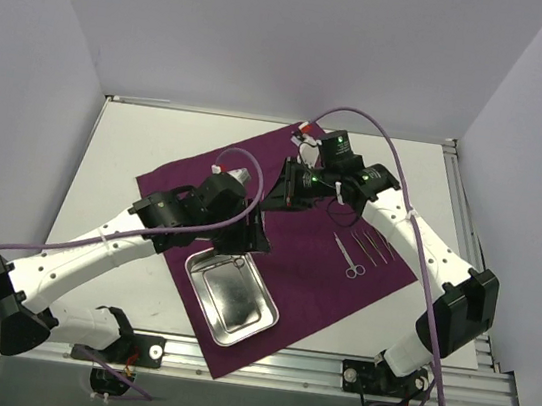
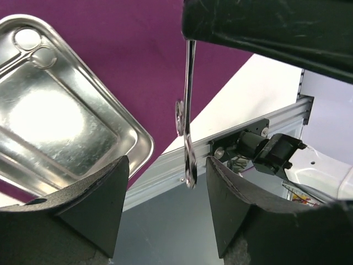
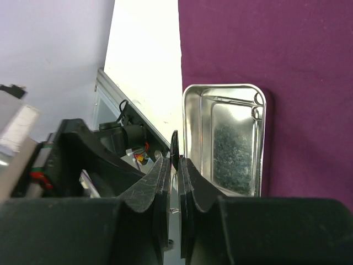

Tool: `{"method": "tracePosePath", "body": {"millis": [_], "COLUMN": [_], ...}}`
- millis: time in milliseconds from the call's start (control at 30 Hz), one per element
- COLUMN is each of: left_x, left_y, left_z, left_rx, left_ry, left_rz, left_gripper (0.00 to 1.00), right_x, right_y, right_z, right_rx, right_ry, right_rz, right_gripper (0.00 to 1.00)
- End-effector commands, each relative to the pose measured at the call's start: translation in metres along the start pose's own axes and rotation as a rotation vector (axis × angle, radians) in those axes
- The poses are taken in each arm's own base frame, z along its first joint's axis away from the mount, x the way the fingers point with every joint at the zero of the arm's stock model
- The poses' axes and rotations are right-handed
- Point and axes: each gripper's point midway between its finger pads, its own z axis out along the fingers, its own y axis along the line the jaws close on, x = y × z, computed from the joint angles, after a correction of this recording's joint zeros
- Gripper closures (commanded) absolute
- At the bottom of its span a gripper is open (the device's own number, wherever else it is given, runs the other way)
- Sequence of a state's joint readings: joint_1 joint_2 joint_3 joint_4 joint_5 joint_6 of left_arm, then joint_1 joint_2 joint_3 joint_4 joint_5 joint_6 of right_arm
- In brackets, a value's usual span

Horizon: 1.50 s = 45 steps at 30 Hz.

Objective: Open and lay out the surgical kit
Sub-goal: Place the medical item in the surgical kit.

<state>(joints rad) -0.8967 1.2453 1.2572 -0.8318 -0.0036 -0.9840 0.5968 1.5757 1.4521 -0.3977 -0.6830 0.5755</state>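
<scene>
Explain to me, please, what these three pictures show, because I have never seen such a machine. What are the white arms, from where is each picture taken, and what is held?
These are two robot arms bolted to a white table, each ending in a two-finger gripper. The wide picture looks down from above. The other two come from a camera on each wrist. On the table lies a dark purple cloth, with a steel tray and a few laid-out instruments on it. The right gripper is shut on a ring-handled instrument, which hangs between the fingers of the open left gripper.
</scene>
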Motion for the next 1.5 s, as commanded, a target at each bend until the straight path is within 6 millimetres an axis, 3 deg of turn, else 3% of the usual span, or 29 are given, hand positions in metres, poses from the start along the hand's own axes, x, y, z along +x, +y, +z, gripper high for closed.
{"method": "tracePosePath", "body": {"millis": [0,100,167,200,267,367,600,1467], "left_x": [-0.015,-0.014,-0.011,-0.009,-0.009,-0.009,-0.018,-0.033], "left_y": [-0.039,-0.041,-0.040,-0.039,-0.037,-0.032,-0.026,-0.038], "left_z": [-0.006,-0.001,0.004,0.006,0.007,0.006,0.000,0.004], "left_rx": [0.140,0.143,0.130,0.128,0.122,0.115,0.122,0.158], "left_ry": [-0.038,-0.024,-0.004,0.003,0.006,0.006,-0.041,-0.049], "left_rz": [0.033,0.035,0.035,0.035,0.030,0.017,-0.018,-0.025], "left_gripper": [0.33,0.33,0.40,0.56,0.74,0.98,0.98,0.98], "right_x": [-0.003,-0.001,-0.001,-0.001,-0.001,0.001,0.006,0.022], "right_y": [0.012,0.013,0.014,0.016,0.015,0.010,0.008,0.028], "right_z": [-0.019,-0.020,-0.021,-0.022,-0.024,-0.028,-0.032,-0.015], "right_rx": [0.029,0.035,0.034,0.033,0.050,0.095,0.126,0.052], "right_ry": [-0.028,-0.027,-0.031,-0.034,-0.033,-0.031,-0.028,0.043], "right_rz": [-0.029,-0.030,-0.034,-0.038,-0.052,-0.067,-0.077,-0.138], "right_gripper": [1.00,1.00,1.00,1.00,1.00,0.80,0.66,0.71]}}
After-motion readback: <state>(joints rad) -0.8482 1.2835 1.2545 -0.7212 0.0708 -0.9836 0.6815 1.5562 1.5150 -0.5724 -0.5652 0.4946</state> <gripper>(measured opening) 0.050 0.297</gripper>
